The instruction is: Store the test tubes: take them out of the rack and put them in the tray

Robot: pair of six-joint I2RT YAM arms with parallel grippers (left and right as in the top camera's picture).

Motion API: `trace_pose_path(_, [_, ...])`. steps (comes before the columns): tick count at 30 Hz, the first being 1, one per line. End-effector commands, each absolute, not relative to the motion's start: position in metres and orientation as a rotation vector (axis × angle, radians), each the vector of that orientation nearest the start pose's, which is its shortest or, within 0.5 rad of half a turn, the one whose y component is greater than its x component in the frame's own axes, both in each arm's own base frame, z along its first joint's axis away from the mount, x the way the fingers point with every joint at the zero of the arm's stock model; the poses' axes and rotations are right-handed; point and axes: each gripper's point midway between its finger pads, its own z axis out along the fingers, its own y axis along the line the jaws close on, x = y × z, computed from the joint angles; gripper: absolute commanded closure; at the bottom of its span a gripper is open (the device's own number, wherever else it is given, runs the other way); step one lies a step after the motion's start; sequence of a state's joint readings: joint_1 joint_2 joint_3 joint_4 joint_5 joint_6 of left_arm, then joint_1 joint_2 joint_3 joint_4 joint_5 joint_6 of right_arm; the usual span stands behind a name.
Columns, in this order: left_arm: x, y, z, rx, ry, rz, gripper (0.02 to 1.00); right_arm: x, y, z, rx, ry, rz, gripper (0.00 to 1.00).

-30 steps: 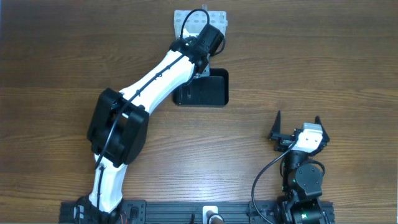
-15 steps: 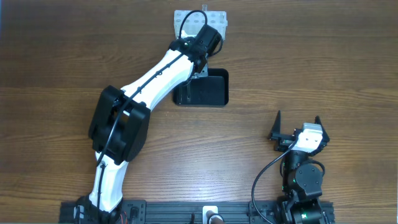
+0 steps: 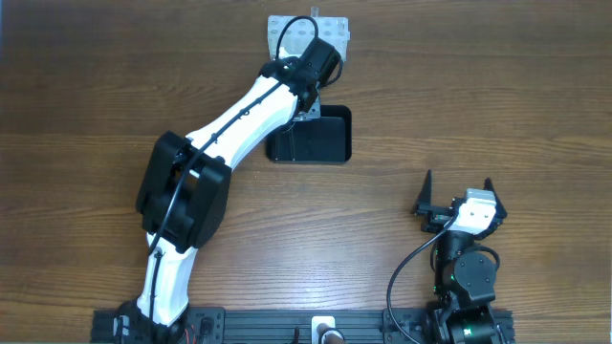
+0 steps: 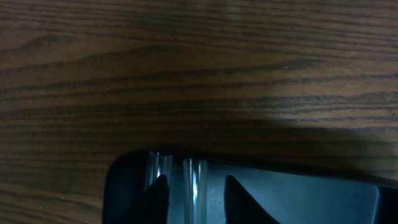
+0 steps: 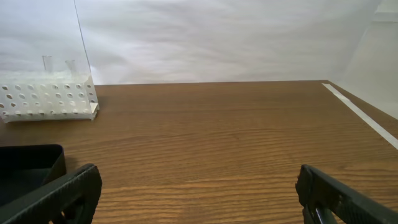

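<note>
Left gripper (image 4: 196,182): released, as far as its wrist view showed. The fingers stood wider apart than the tube between them, low over one end of the tray.
Tube between the fingers (image 4: 194,190): lay on the tray floor, with a gap to the finger on either side.
Second tube (image 4: 155,169): lay parallel to the first, just outside one finger and partly hidden behind it.
Tray (image 4: 311,199): directly beneath the left gripper. It was black and shallow, and most of its floor ran bare away to one side.
Rack (image 3: 333,27): just beyond the left gripper, past the tray's far edge. At least two upright tubes (image 5: 46,63) stood in it, so by my judgement the job was unfinished.
Right gripper (image 5: 196,193): spread wide and holding nothing, near its own base and well apart from the tray and rack.
Risk, lifting out: the second tube sat so close to one finger that a sideways drift on the way up could nudge it. It could then roll or knock against its neighbour.
Risk, closing again: a clench at this height would pinch the laid tube and drag it back out.
Risk, next pick: the rack was close behind the tray. A low swing toward it could clip the rack's edge or an upright tube, and glass would tip or crack.
In the way: only the tray rim and the two laid tubes lay near the fingers.
Table (image 3: 478,86): bare wood between the right gripper and the tray.
</note>
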State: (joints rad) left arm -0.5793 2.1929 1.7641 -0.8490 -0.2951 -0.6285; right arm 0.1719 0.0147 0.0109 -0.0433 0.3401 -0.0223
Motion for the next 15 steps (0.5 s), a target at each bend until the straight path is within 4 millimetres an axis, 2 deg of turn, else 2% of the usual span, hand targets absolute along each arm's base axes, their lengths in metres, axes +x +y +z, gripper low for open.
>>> trace_pose_path(1, [0.441, -0.222, 0.062, -0.147, 2.708, 0.106, 0.669, 0.243, -0.015, 0.164, 0.111, 1.611, -0.149, 0.007])
trace_pose_path(3, [0.443, -0.224, 0.086, -0.109, 2.656, 0.091, 0.656, 0.243, -0.015, 0.164, 0.111, 1.611, -0.149, 0.007])
trace_pose_path(5, [0.446, -0.227, 0.119, -0.066, 2.576, 0.081, 0.641, 0.243, -0.015, 0.164, 0.111, 1.611, -0.149, 0.007])
trace_pose_path(9, [0.447, -0.225, 0.205, -0.041, 2.362, 0.062, 0.557, 0.243, -0.015, 0.164, 0.111, 1.611, -0.149, 0.007])
trace_pose_path(12, [0.442, -0.216, 0.266, -0.027, 2.216, 0.001, 0.465, 0.243, -0.015, 0.164, 0.111, 1.611, -0.149, 0.007])
trace_pose_path(15, [0.433, -0.192, 0.316, -0.059, 2.076, -0.060, 0.316, 0.243, -0.015, 0.164, 0.111, 1.611, -0.149, 0.007])
